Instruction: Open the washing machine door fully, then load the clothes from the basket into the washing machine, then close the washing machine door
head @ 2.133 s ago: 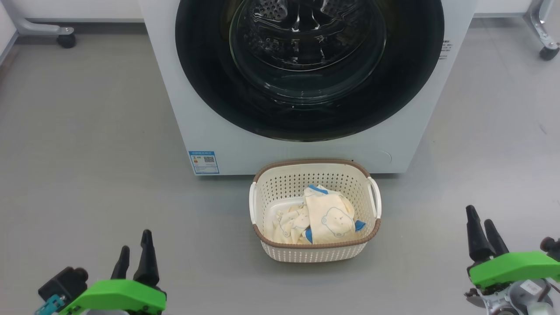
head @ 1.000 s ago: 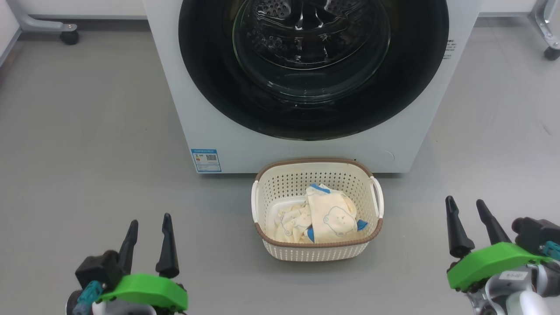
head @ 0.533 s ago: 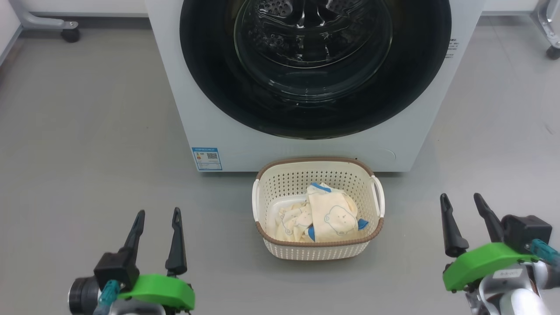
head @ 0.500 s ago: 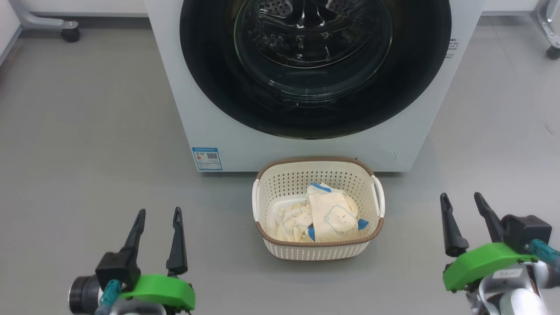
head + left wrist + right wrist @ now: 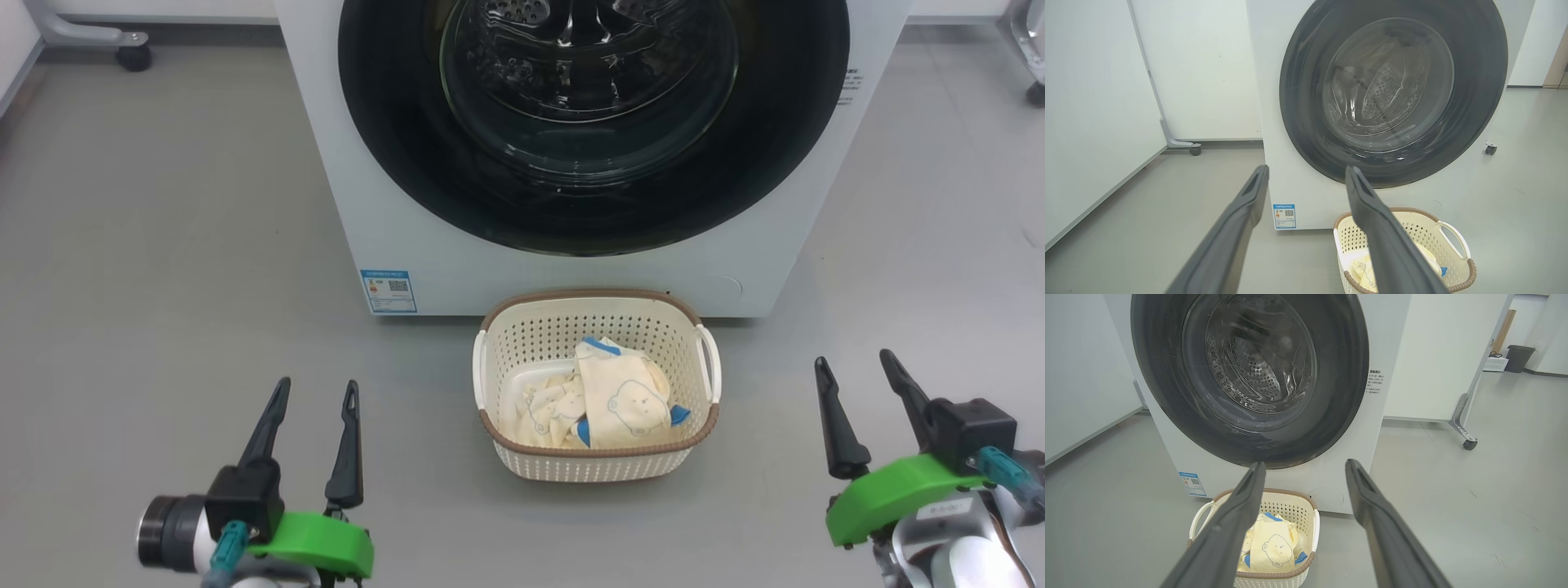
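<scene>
The grey floor [image 5: 163,245] carries the white washing machine [image 5: 408,229], which stands square ahead of the robot. The washing machine door [image 5: 392,122] sits closed against the machine's front, its glossy black rim ringing the clear glass bowl, through which the perforated steel drum shows. Just in front of the machine, below the door and touching neither hand, is the basket [image 5: 596,465], cream with a brown rim. The clothes [image 5: 620,400] lie heaped inside it, a bear face uppermost. The left hand [image 5: 317,384] hovers low to the basket's left and the right hand [image 5: 851,358] to its right, both well apart from it, fingers spread wide and holding nothing. A small blue label sticker [image 5: 389,291] marks the machine's lower front corner.
</scene>
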### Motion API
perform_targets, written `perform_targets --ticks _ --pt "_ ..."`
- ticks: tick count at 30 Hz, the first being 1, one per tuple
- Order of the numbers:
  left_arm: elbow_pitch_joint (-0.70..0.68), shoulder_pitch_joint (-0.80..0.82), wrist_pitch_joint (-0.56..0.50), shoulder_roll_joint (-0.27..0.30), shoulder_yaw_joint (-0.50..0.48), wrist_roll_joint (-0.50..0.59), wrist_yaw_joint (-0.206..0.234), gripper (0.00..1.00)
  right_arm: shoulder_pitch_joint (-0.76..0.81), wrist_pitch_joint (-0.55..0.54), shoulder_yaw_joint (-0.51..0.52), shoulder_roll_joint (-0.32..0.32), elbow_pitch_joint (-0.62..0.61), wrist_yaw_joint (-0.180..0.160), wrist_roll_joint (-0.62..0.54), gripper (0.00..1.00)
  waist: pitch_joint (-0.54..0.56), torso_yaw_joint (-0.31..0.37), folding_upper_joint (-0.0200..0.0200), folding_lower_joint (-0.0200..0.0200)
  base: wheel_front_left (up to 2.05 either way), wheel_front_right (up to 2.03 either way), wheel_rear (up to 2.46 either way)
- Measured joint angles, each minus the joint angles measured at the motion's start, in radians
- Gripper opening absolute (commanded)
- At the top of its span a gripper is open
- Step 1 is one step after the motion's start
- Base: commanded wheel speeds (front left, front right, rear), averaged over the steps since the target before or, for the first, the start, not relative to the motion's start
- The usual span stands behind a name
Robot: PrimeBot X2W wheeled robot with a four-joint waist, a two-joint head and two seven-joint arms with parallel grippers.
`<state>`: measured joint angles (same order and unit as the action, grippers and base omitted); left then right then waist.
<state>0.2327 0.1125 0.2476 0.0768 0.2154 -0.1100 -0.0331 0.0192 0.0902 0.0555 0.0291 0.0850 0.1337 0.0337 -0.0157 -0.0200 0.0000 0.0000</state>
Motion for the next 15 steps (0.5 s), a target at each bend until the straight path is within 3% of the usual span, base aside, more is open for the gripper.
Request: perform_targets --ticks 15 --pt "0.012 0.008 0.000 0.000 0.000 -0.002 0.008 1.00 0.002 0.007 0.013 0.000 0.001 0.000 0.002 1.00 -0.003 -0.002 0.0000 0.0000 0.00 0.00 0.00"
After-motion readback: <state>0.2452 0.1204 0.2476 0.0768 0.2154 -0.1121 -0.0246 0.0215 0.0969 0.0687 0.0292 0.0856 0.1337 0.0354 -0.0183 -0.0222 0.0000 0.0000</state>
